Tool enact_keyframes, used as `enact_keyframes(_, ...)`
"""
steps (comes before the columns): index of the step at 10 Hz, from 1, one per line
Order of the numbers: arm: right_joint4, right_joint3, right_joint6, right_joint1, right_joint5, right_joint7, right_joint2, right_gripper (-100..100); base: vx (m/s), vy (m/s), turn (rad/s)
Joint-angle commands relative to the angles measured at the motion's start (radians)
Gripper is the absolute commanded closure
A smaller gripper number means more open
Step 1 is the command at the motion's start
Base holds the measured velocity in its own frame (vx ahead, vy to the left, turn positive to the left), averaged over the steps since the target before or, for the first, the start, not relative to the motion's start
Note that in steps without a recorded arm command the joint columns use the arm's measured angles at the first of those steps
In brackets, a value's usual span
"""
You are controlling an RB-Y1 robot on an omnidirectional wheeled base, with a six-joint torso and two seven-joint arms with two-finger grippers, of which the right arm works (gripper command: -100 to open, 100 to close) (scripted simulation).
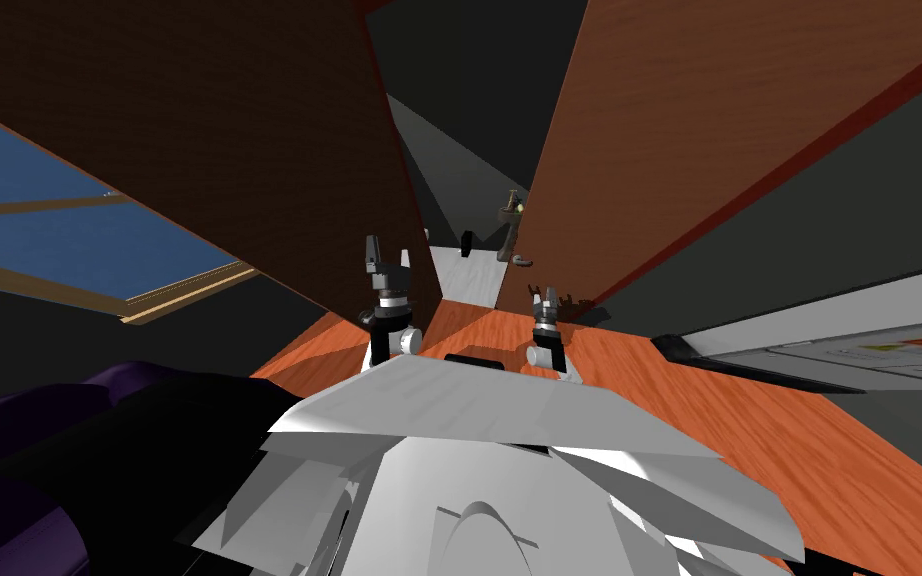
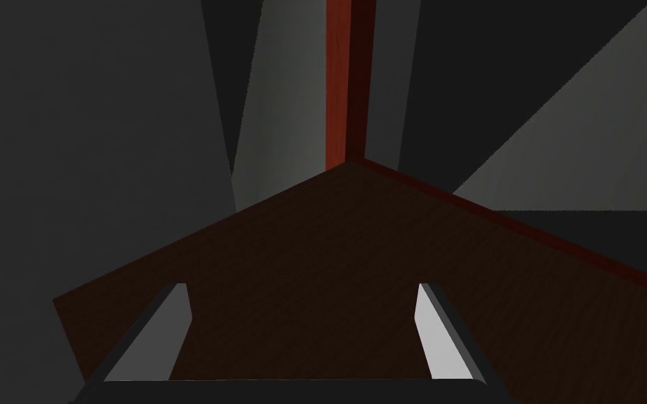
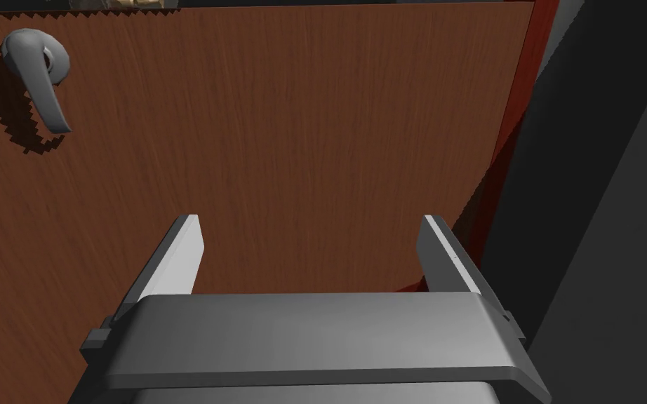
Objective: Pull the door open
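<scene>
Right gripper (image 3: 309, 224) wide open, empty, facing the brown door (image 3: 329, 105). Lever handle (image 3: 38, 77) sits off to one side of it, well apart. Left gripper (image 2: 302, 289) also open and empty, over a dark brown panel (image 2: 315, 245). Step looks like the reach. Next: line fingers on the lever, close, pull.

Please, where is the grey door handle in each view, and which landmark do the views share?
Head view: the grey door handle, small, on the brown door, above the right gripper.
Right wrist view: the handle on the door, beyond the open fingers, off to one side.
Left wrist view: not in it.
Shared by the first two: the door's red edge.
</scene>
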Motion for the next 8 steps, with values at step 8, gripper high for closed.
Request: enact_keyframes(8, 0.260, 0.002, -0.033, -0.096, -0.063, -0.014, -0.032, -100, 0.097, -0.005, 0.044)
